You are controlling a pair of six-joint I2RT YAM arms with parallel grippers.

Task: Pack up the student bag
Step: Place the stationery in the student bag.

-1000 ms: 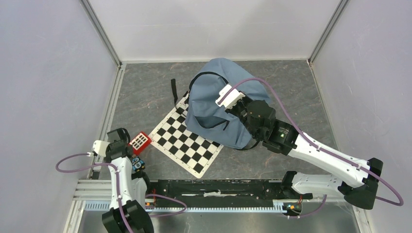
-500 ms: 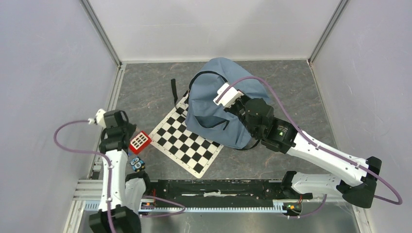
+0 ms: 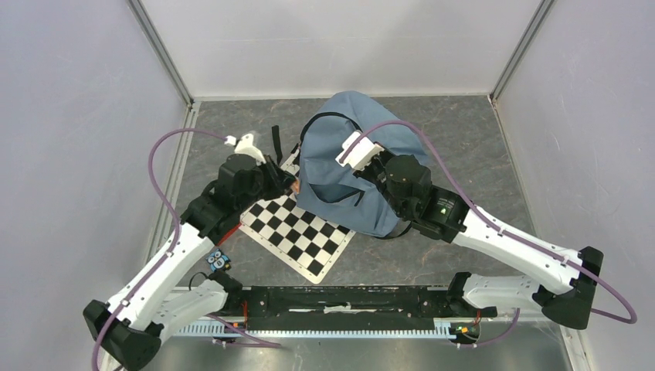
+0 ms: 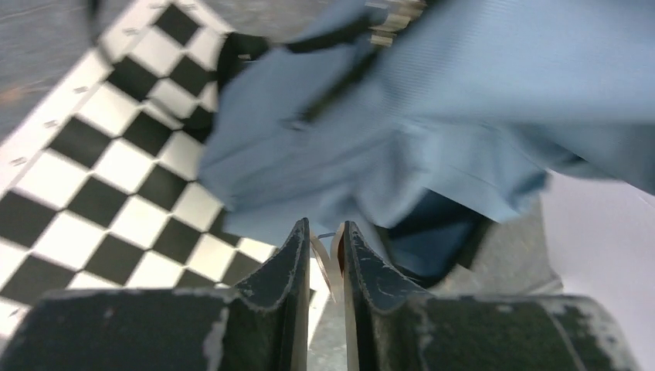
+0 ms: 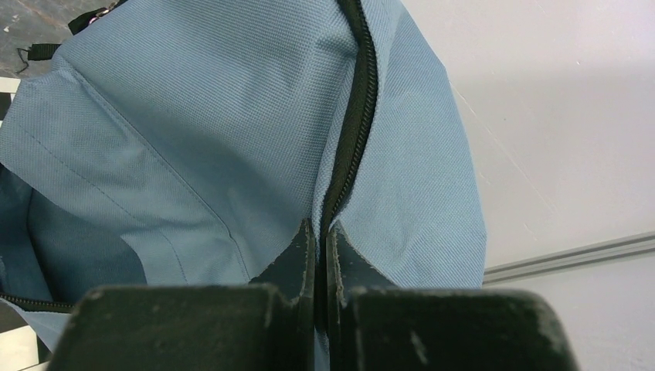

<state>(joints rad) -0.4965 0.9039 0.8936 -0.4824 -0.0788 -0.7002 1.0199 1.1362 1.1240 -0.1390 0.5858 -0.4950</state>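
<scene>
Jaws: right on student bag (image 3: 324,174), outstretched left on thin item (image 4: 328,263).

A dark grey, stone-veined floor surface (image 3: 232,139) fills the bottom of a small booth closed in on three sides by plain, pale lilac-white panels: a left wall (image 3: 77,116), a back wall (image 3: 340,46) and a right wall (image 3: 587,116). Slim aluminium corner posts (image 3: 158,50) rise where the panels meet, and a brushed metal rail (image 3: 179,166) runs along the foot of the left wall. At the near edge lie a scuffed black strip (image 3: 347,297) and a slotted aluminium beam (image 3: 347,331). The light is even and diffuse, with soft shadows.
</scene>
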